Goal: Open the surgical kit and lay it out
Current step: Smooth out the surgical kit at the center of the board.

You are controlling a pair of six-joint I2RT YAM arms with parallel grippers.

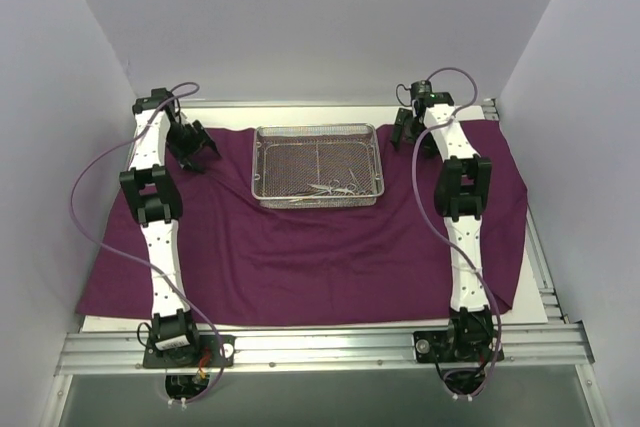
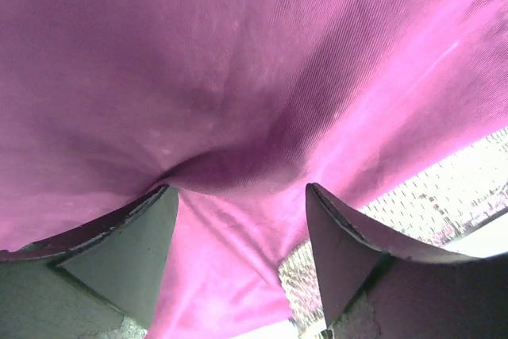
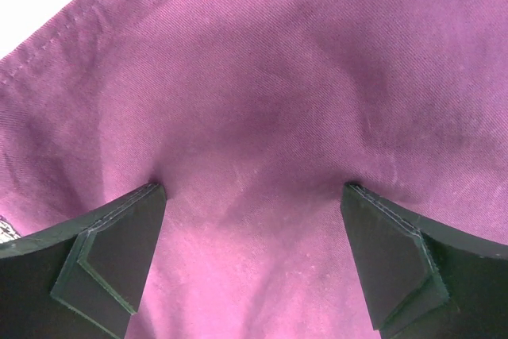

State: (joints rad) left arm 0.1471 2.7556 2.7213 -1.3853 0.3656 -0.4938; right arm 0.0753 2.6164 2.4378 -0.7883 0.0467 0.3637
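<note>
You have one purple cloth (image 1: 300, 267) spread flat over most of the tabletop (image 1: 537, 287), with only thin white strips showing along its far, near and right edges. White walls close in on the left, right and far sides, so room at the cloth's outer edges is tight. The widest open stretch is the near half of the cloth, between your two arms.

One wire-mesh tray (image 1: 318, 129) sits on the cloth at the far middle, between the two grippers and apart from both. Thin silver instruments (image 1: 335, 188) lie tangled along its near side; you cannot count them from here.

Your left gripper (image 1: 202, 157) is down on the cloth at the far left, jaws spread, tips pressing into the fabric, which puckers between them. The tray's mesh shows just beyond it in the wrist view.

Your right gripper (image 1: 408, 137) is at the far right near the cloth's hem, jaws spread wide, both tips denting the cloth.
</note>
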